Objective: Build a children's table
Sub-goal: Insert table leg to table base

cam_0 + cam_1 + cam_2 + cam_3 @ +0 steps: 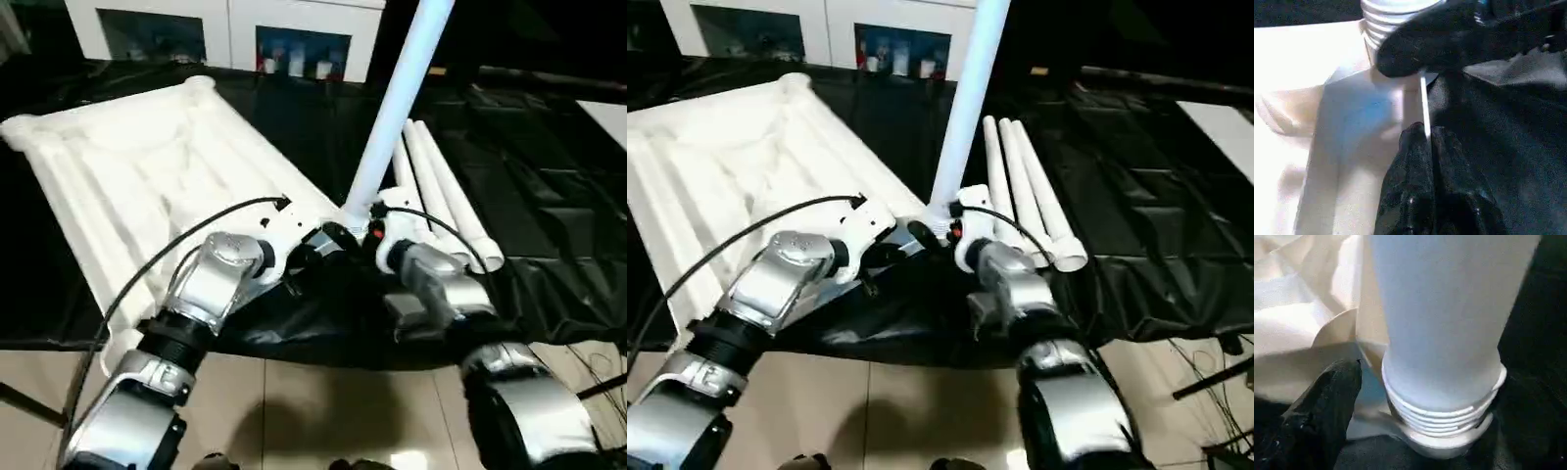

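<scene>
The children's table top (147,166) lies ribbed side up on the black sheet. One pale-blue leg (397,98) stands tilted at the near right corner socket (1444,440), with its threaded end (1442,413) just above the socket. My right gripper (361,227) is open at the base of this leg; one of its black fingers (1327,401) shows beside the thread. My left gripper (1425,134) is shut on the thin rim of the table top (1424,98) right next to that corner. Three more legs (441,191) lie side by side to the right.
The black-sheeted work table (549,157) ends just in front of my forearms, with tiled floor (313,401) below. A white glass-door cabinet (235,29) stands behind it. A cable (186,230) loops over my left forearm.
</scene>
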